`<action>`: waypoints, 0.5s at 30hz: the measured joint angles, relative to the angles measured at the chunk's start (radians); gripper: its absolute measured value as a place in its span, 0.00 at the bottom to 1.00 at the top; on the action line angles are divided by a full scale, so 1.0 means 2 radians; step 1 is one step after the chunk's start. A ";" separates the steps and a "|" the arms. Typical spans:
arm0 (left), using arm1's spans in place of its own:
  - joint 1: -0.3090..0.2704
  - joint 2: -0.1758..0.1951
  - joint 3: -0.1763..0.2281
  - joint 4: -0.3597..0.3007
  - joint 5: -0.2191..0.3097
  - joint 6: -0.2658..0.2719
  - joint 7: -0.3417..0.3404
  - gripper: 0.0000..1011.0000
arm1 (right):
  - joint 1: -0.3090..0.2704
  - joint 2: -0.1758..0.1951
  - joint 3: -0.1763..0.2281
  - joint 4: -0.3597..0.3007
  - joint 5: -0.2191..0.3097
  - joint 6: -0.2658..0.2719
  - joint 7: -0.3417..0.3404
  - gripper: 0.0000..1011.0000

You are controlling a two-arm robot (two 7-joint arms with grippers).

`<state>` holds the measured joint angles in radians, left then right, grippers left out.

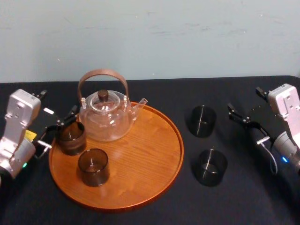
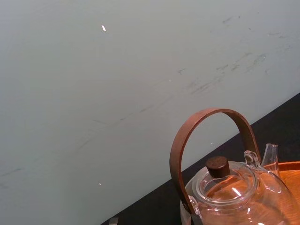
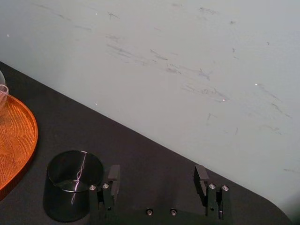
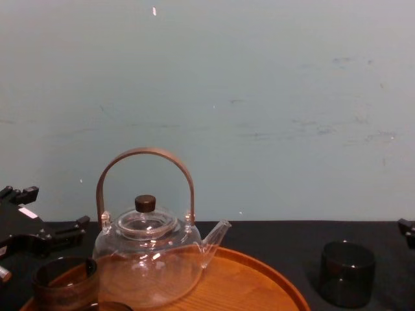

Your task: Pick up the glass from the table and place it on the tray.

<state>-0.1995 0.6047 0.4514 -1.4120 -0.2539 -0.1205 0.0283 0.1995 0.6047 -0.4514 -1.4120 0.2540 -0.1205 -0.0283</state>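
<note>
1. Front tray glass [image 1: 93, 167]: upright on the tray [image 1: 150, 183], at 7 o'clock from its centre.
2. Near table glass [image 1: 211, 167]: upright on the black table [image 1: 262, 201], at 4 o'clock from the tray and well apart from its rim.
3. Left tray glass [image 1: 71, 137]: at the tray's 9 o'clock edge. The left gripper [image 1: 58, 127] is just beside it with its jaws spread, and it appears to grasp nothing.
4. Far table glass [image 1: 202, 121]: on the cloth at 2 o'clock from the tray. The right gripper [image 1: 246, 105] is near it at its 3 o'clock, jaws wide apart and empty, not touching.
5. Teapot [image 1: 105, 117]: on the tray at 11 o'clock.
6. Progress: two glasses are on the tray and two stand on the cloth. Judged from the right gripper's position, the far table glass is next. Grasp, lift and placing are not yet done.
7. Obscured: the chest view cuts off the tray's near half. The dark table glasses blend into the cloth. Whether the left gripper touches its glass cannot be told.
</note>
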 joint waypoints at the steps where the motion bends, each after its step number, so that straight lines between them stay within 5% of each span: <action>1: 0.000 0.000 0.000 0.000 0.000 0.000 0.000 0.99 | 0.000 0.000 0.000 0.000 0.000 0.000 0.000 0.99; 15: 0.000 0.000 0.000 0.000 0.000 0.000 0.000 0.99 | 0.000 0.000 0.000 0.000 0.000 0.000 0.000 0.99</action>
<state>-0.1996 0.6047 0.4514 -1.4120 -0.2539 -0.1205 0.0283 0.1995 0.6047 -0.4514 -1.4120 0.2540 -0.1205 -0.0283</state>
